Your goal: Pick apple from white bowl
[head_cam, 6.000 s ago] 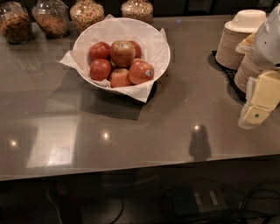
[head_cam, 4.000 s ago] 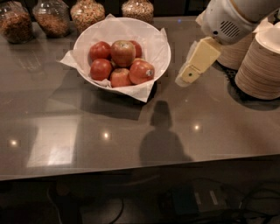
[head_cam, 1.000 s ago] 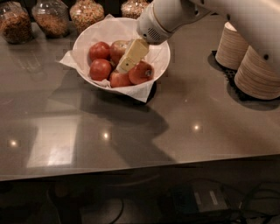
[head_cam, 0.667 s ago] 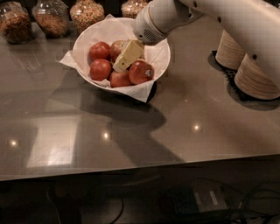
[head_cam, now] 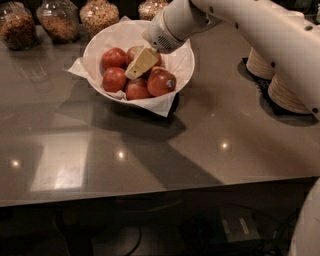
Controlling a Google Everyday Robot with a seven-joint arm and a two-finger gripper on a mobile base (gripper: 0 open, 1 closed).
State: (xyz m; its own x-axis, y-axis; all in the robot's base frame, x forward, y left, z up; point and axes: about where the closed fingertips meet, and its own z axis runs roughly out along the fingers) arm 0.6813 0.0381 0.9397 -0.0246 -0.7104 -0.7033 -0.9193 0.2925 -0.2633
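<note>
Big grey countertop [head_cam: 200,150] with the white bowl [head_cam: 100,40] sitting toward its back edge, crumpled paper [head_cam: 160,105] poking over the rim. The white arm [head_cam: 260,30] comes in from the bowl's right and reaches over it. Stacked tan paper bowls [head_cam: 287,92] are well off to the bowl's right, glass jars [head_cam: 100,15] just behind it. The gripper [head_cam: 142,62] is down inside the bowl, right on the apple [head_cam: 132,52] in the middle of the pile. Can't tell how wide it's spread or whether it's got hold of anything.
</note>
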